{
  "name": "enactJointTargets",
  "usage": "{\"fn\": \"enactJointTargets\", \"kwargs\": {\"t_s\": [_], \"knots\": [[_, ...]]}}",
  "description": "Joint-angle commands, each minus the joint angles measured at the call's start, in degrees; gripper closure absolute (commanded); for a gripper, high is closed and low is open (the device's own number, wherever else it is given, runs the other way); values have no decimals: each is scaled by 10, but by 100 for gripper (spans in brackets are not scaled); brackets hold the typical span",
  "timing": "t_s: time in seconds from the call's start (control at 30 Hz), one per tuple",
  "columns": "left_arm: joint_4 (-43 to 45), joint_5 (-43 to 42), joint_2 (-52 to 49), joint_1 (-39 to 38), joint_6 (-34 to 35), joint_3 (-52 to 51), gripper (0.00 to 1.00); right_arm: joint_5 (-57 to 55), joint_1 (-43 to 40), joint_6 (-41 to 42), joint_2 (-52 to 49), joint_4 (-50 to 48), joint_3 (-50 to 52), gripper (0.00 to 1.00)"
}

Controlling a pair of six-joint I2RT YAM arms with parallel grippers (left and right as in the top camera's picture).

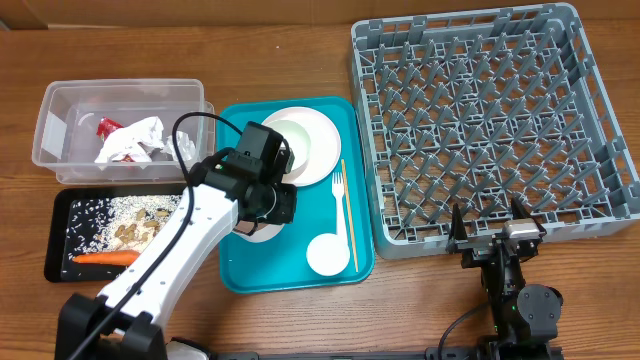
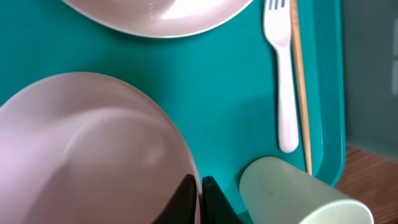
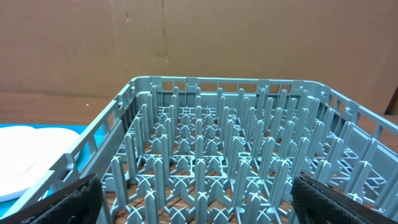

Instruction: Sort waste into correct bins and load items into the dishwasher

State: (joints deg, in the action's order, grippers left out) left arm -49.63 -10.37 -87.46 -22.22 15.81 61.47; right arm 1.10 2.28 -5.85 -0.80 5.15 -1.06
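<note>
Pinching the rim of the bowl (image 2: pixel 93 149) on the tray (image 2: pixel 230 93), the left gripper (image 2: pixel 199 193) has the cup (image 2: pixel 292 196) just beside it, fork (image 2: pixel 283 74) near; the right gripper (image 1: pixel 490 232) is held level, spread wide over the near wall of the rack (image 1: pixel 465 15)

No readable text, label or number shows on anything.

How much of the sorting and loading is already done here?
Waste looks sorted: red wrapper and crumpled napkin lie in the clear tub, carrot and food scraps in the black tray. In hand: the left gripper pinches the rim of the white bowl. Left: the dish rack is empty; plate, fork, wooden stick and cup wait on the teal tray.
</note>
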Motion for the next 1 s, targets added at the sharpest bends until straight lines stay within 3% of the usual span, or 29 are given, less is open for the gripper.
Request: {"fn": "enactJointTargets", "kwargs": {"t_s": [0.0, 0.17, 0.5, 0.57, 0.67, 0.97], "knots": [[2, 3, -9, -3, 18, -4, 78, 1, -2, 0, 5, -3, 6, 0], [6, 3, -9, -3, 18, -4, 55, 1, -2, 0, 5, -3, 6, 0], [8, 2, -9, -3, 14, 7, 34, 1, -2, 0, 5, -3, 6, 0], [10, -3, -9, -3, 14, 7, 25, 1, -2, 0, 5, -3, 6, 0], [14, -13, -9, -3, 14, 7, 0, 1, -2, 0, 5, -3, 6, 0], [47, -37, -9, -3, 28, 6, 0, 1, -2, 0, 5, -3, 6, 0]]}}
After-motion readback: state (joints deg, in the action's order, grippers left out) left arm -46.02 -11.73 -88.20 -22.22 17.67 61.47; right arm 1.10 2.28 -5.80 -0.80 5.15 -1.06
